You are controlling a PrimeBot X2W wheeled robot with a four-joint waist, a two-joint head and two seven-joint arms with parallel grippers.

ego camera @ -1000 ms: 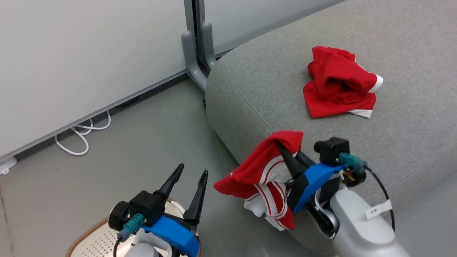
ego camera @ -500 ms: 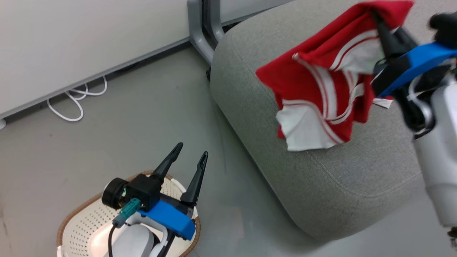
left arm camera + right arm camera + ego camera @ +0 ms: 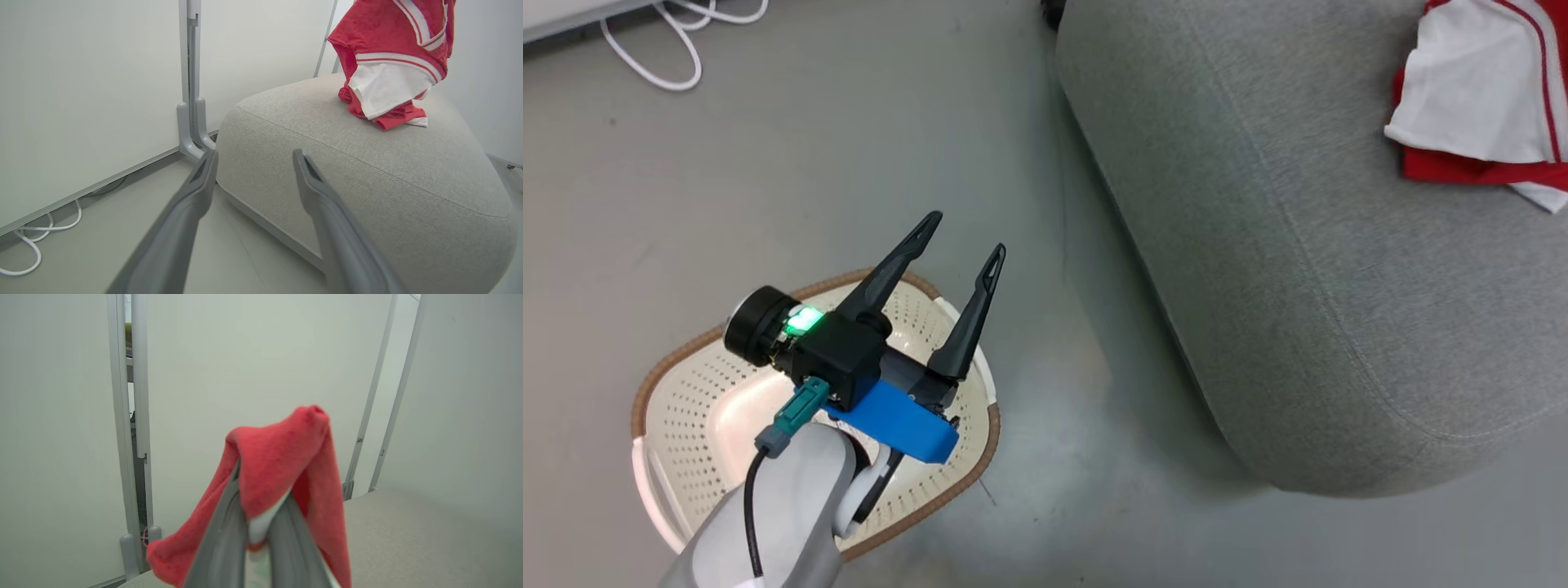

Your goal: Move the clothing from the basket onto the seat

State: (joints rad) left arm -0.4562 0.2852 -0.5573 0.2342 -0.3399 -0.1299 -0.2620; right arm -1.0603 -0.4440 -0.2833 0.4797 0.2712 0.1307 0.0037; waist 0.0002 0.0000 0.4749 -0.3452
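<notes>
The right gripper pinches the clothing, which hangs lengthwise straight down over the seat. The left gripper has its fingers spread apart.

On the floor, basket left of seat — clothing over it.

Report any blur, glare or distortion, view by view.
Head view: sharp, with a pale sheen on the floor beside the basket. Left wrist view: own fingers blurred close up, seat crisp. Right wrist view: the gripped garment is soft, out of focus.
</notes>
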